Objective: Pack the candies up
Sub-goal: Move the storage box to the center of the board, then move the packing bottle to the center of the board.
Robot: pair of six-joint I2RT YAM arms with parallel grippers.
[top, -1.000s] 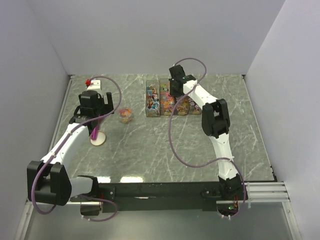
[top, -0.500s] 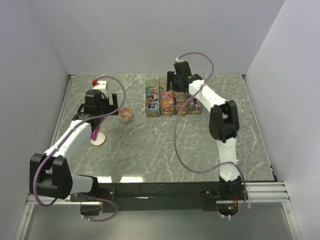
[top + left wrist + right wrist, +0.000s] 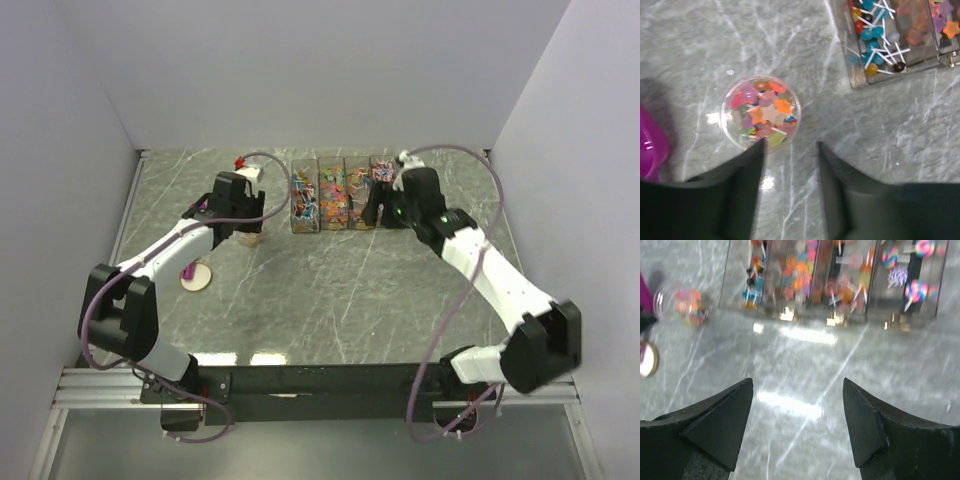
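Candies, tiny star-shaped sweets in orange, pink, yellow and red, fill a small round clear plastic cup standing on the grey marbled table. In the left wrist view the cup sits just ahead of the left gripper and off toward its left finger, whose tip overlaps the near rim. The jaws stand apart with nothing between them. The cup is round, so no long axis governs the approach; a grasp would probably call for a small sideways shift to centre the gap. The right gripper, also spread wide and empty, faces the row of clear rectangular boxes of lollipops, well apart from the cup, so the left arm is nearer. A magenta plastic scoop is beside the cup.
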